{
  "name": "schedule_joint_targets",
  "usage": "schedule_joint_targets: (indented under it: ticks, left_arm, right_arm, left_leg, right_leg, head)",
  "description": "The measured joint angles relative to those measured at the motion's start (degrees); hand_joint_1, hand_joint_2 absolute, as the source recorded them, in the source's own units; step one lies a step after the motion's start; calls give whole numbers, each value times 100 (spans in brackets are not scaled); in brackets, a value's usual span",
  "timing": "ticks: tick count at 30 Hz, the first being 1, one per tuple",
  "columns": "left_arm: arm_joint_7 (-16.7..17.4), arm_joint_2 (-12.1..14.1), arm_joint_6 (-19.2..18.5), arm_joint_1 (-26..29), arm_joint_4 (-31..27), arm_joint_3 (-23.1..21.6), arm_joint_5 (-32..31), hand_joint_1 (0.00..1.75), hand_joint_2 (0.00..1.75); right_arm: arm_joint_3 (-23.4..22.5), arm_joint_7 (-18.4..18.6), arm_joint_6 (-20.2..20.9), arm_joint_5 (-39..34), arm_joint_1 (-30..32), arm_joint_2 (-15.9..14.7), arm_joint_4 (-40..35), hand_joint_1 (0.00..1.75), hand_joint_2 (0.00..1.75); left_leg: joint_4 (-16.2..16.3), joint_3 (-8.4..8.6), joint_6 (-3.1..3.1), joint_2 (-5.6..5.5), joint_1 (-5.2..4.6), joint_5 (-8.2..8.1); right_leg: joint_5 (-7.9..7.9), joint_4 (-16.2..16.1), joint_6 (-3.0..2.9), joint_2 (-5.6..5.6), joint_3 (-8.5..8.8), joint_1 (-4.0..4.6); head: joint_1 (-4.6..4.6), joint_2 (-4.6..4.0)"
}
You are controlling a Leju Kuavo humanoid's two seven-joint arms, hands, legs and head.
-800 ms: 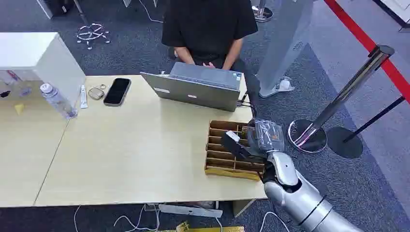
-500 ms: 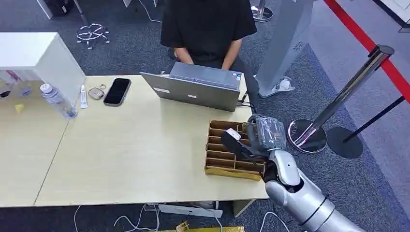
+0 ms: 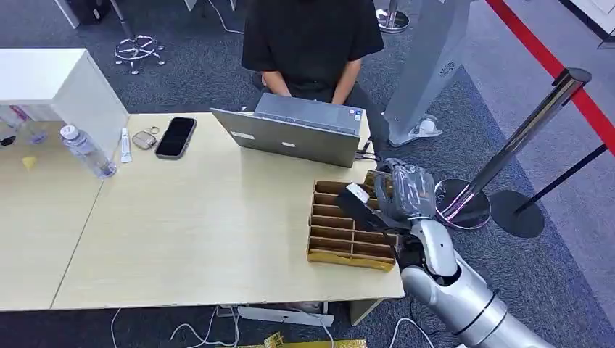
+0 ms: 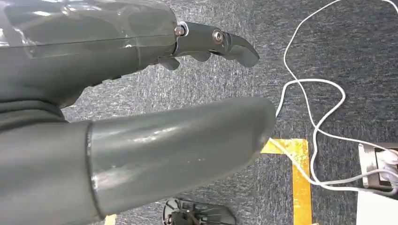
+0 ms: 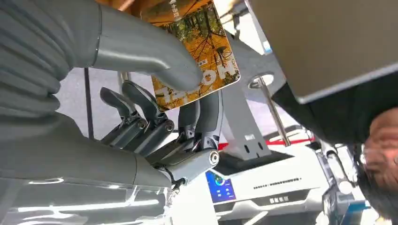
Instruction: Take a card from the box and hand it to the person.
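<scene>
Right hand (image 3: pixel 397 194) pinching orange autumn-leaf card (image 5: pixel 195 51) between thumb and fingers (image 5: pixel 206 117), raised just above far right corner of wooden divided box (image 3: pixel 341 235). Box near right end of table (image 3: pixel 203 239), just this side of grey laptop (image 3: pixel 297 130), person (image 3: pixel 312 36) seated behind laptop. Left hand (image 4: pixel 117 117) hanging over carpet, fingers apart, gripping nothing.

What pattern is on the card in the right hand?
The card shows orange-yellow autumn foliage with white lettering, clearest in the right wrist view.
</scene>
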Motion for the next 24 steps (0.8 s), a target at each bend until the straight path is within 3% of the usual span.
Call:
schedule_joint_targets:
  ticks: [5, 14, 18, 24]
  left_arm:
    - [15, 2, 0, 0, 0, 0, -18, 0, 0]
    - [-24, 2, -2, 0, 0, -2, -79, 0, 0]
    - [-24, 2, -13, 0, 0, -2, -125, 0, 0]
    - [-24, 2, -28, -2, 0, -2, -232, 0, 0]
  right_arm:
    - [-85, -144, -266, -140, -44, 2, 0, 168, 175]
    - [-190, -332, -389, -343, -239, 17, 31, 164, 175]
    - [-197, -477, -498, -601, -368, 20, 98, 175, 175]
    - [-238, -892, -1125, -1117, -743, 87, 598, 173, 175]
  left_leg:
    - [0, 0, 0, 0, 0, 0]
    - [0, -1, 0, -1, 0, 0]
    - [0, -3, 0, -1, 0, 0]
    - [0, -3, 0, -1, 0, 0]
  right_leg:
    - [0, 0, 0, 0, 0, 0]
    - [0, 0, 0, -1, 0, 0]
    - [0, 0, 0, -1, -1, 0]
    - [1, 1, 1, -1, 0, -1]
  head:
    - [0, 0]
    - [0, 0]
    - [0, 0]
    - [0, 0]
